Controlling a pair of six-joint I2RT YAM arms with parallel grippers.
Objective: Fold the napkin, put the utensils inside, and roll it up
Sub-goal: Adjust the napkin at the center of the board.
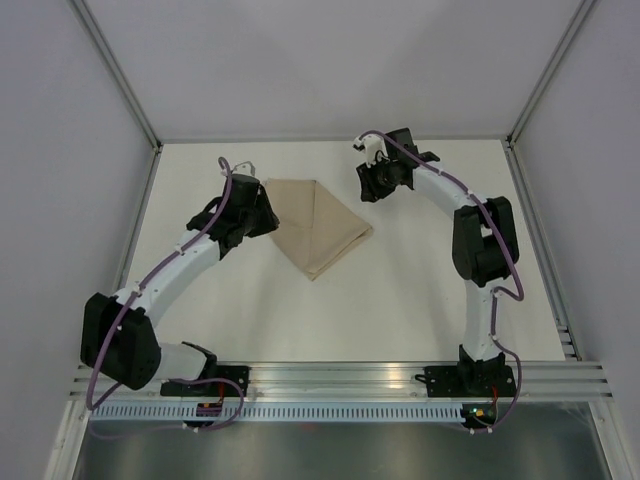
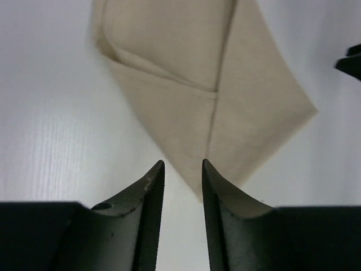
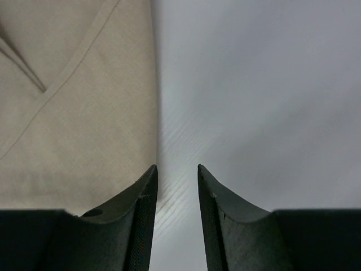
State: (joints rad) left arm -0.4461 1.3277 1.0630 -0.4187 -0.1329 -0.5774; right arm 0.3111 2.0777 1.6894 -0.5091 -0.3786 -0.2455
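The napkin (image 1: 315, 228) lies folded on the white table (image 1: 400, 290) between the 2 arms, toward the far side, with 1 corner pointing at the near edge. The left gripper (image 2: 182, 172) hangs just off the napkin's left corner, its fingers set narrowly apart with nothing between them. The right gripper (image 3: 177, 175) sits beside the cloth's right edge over bare table, its jaws likewise narrow and holding nothing.

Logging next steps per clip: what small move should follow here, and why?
Probably grip the napkin's side corners to fold it further: it already lies folded on the table, while both the left gripper and right gripper are empty. No utensils are in view, so this is only a guess.
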